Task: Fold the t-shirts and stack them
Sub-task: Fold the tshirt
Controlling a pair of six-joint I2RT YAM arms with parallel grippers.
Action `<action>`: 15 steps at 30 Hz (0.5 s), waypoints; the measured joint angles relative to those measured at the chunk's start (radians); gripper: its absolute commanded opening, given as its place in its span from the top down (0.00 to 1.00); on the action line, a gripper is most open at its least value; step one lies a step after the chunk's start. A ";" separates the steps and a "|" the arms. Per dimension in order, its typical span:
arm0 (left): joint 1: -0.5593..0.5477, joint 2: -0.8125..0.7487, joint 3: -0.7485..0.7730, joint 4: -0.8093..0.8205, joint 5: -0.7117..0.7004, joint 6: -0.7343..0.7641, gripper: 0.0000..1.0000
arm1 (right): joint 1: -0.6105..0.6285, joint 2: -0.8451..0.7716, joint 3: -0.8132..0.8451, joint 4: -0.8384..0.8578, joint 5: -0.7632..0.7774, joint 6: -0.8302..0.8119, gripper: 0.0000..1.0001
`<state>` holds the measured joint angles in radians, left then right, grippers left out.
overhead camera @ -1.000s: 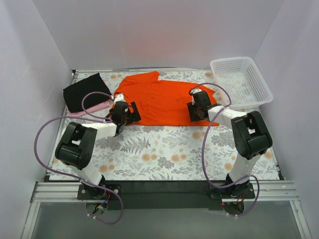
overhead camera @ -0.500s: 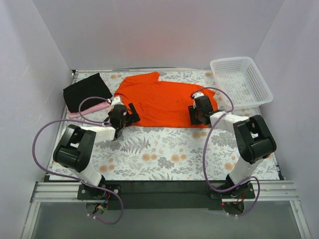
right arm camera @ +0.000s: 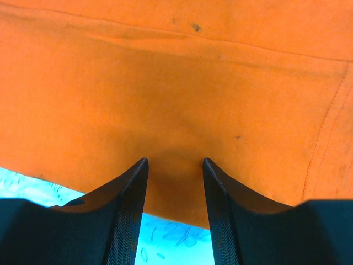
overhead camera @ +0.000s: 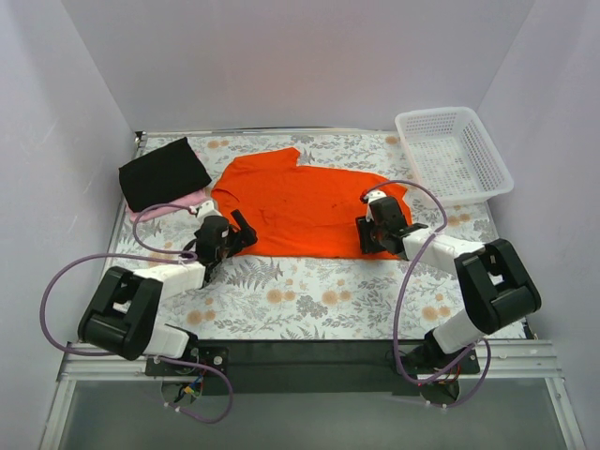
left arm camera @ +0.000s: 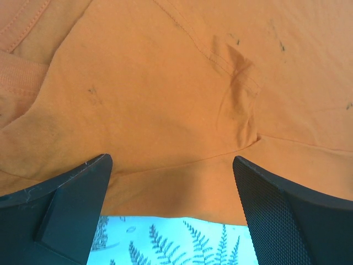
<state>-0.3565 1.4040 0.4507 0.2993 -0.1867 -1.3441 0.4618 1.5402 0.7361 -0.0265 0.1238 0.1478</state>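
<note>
T-shirt (overhead camera: 300,197) in orange, left end effector (left arm camera: 172,165) released, right end effector (right arm camera: 175,163) grip unclear

Floral table (overhead camera: 309,291), orange t-shirt (overhead camera: 300,202) spread centre, black t-shirt (overhead camera: 164,173) seemingly overlapping pink t-shirt (overhead camera: 178,204) left, basket (overhead camera: 455,155) right.

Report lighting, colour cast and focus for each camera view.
Top external: soft even light, sharp, faint shadows; the orange t-shirt throws a faint reddish glow on the back wall. Left wrist: shirt looks washed out, tablecloth tinted cyan. Right wrist: shirt saturated, same cyan cast, a soft shadow mid-frame.
</note>
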 measured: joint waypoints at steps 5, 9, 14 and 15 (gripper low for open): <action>-0.001 -0.051 -0.020 -0.045 0.008 -0.028 0.15 | 0.013 -0.038 -0.016 -0.052 -0.022 0.008 0.60; -0.003 -0.071 -0.028 -0.067 0.018 -0.039 0.15 | 0.013 -0.046 -0.022 -0.061 -0.041 0.010 0.60; -0.012 -0.099 -0.037 -0.093 0.029 -0.048 0.15 | 0.013 -0.061 -0.036 -0.061 -0.065 0.010 0.60; -0.013 -0.105 -0.037 -0.102 0.032 -0.048 0.15 | 0.013 -0.067 -0.041 -0.060 -0.069 0.010 0.60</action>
<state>-0.3695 1.2995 0.4137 0.1974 -0.1551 -1.3922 0.4744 1.4731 0.6949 -0.0864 0.0547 0.1581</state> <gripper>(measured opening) 0.848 0.401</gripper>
